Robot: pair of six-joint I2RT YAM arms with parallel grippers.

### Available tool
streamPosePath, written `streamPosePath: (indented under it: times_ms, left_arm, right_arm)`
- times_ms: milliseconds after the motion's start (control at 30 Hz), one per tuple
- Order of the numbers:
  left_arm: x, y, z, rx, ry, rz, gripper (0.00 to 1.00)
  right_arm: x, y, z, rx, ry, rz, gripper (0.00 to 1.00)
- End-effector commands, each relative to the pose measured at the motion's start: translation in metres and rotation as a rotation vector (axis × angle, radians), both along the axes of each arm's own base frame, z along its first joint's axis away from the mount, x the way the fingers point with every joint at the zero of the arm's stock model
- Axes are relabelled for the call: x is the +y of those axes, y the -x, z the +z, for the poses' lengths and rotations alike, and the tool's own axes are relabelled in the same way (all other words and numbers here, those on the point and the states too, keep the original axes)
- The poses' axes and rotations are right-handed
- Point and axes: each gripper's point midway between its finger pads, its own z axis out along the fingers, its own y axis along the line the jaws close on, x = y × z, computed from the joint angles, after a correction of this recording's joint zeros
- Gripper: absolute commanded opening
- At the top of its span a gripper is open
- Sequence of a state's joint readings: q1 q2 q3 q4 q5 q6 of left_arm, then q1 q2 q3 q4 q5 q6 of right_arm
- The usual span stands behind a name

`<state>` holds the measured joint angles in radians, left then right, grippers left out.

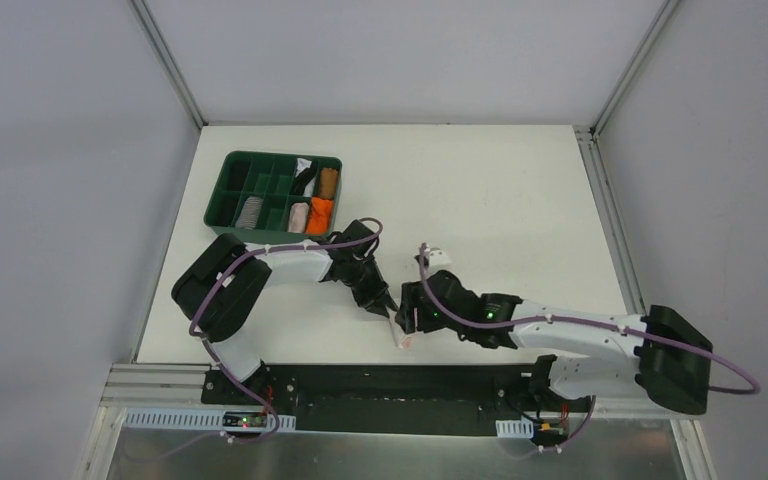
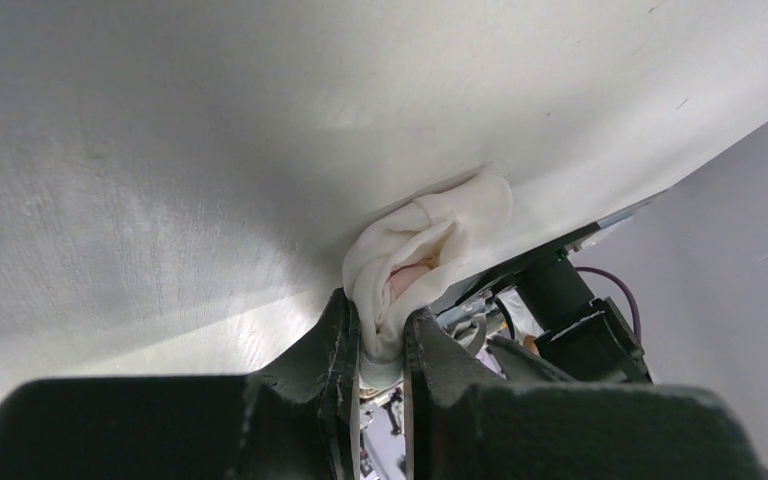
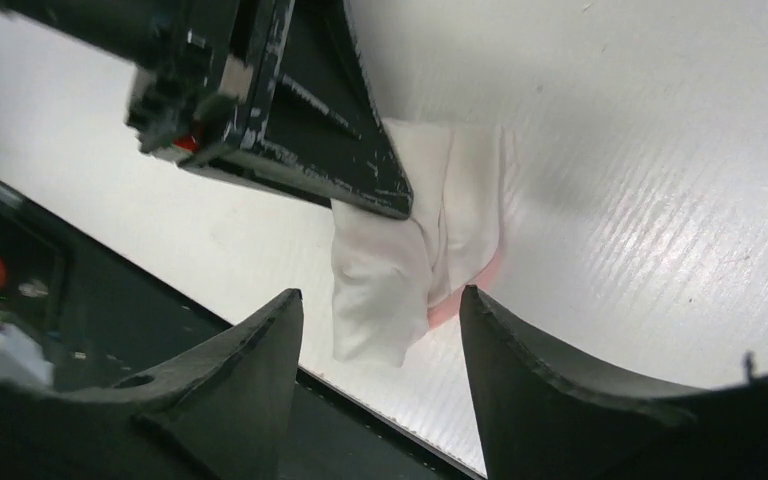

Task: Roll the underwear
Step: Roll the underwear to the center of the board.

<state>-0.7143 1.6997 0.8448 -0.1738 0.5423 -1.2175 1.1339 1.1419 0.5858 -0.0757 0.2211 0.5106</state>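
Left gripper [image 2: 381, 330] pinches pale pink-white soft fabric underwear roll [image 2: 430, 230]; right gripper [image 3: 380, 295] released.
Roll sits just ahead, between right's spread jaws, long axis roughly along them.

A white tabletop [image 1: 520, 200] sits evenly lit between plain grey walls [image 1: 60, 150] joined by slim aluminium frame posts [image 1: 170, 62].

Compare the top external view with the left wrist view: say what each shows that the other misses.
Only the top view: the green tray with rolled cloths in its compartments. Only the left wrist view: pink showing inside the pale underwear's folds. Both: the white table and the left gripper, jaws pinched shut on that underwear near its front edge.
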Motion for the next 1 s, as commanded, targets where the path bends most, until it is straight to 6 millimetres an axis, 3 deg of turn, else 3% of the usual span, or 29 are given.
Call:
streamPosePath:
  times_ms: [0,267,467,567,600,700,733,767,900,967]
  left_arm:
    - [0.013,0.004,-0.008,0.013,-0.089,0.024,0.00]
    - [0.013,0.006,-0.008,0.023,-0.093,0.020,0.00]
    - [0.014,0.006,-0.008,0.023,-0.098,0.023,0.00]
    - [0.013,0.005,-0.006,0.020,-0.091,0.023,0.00]
    - [0.013,0.005,-0.004,0.018,-0.088,0.022,0.00]
    - [0.012,0.004,-0.001,0.005,-0.079,0.017,0.00]
    - [0.012,0.003,0.001,-0.002,-0.076,0.016,0.00]
    - [0.012,0.003,0.002,-0.009,-0.074,0.018,0.04]
    - [0.012,0.000,0.013,-0.048,-0.056,0.020,0.34]
    - [0.011,0.000,0.018,-0.059,-0.045,0.018,0.58]
  right_arm:
    - [-0.008,-0.003,-0.009,-0.114,0.252,0.051,0.61]
    - [0.027,0.010,-0.017,-0.188,0.353,0.133,0.59]
    - [0.024,0.008,-0.041,-0.197,0.469,0.100,0.51]
    - [0.014,0.002,-0.047,-0.208,0.520,0.044,0.39]
    - [0.010,0.001,-0.048,-0.212,0.530,0.028,0.32]
    - [0.003,-0.002,-0.045,-0.222,0.509,-0.016,0.00]
    - [0.005,0.000,-0.042,-0.215,0.471,-0.010,0.00]
    - [0.007,0.002,-0.041,-0.211,0.424,-0.004,0.00]
    - [0.016,0.012,-0.041,-0.048,0.132,0.026,0.00]
    - [0.007,-0.007,-0.043,-0.059,0.030,-0.042,0.00]
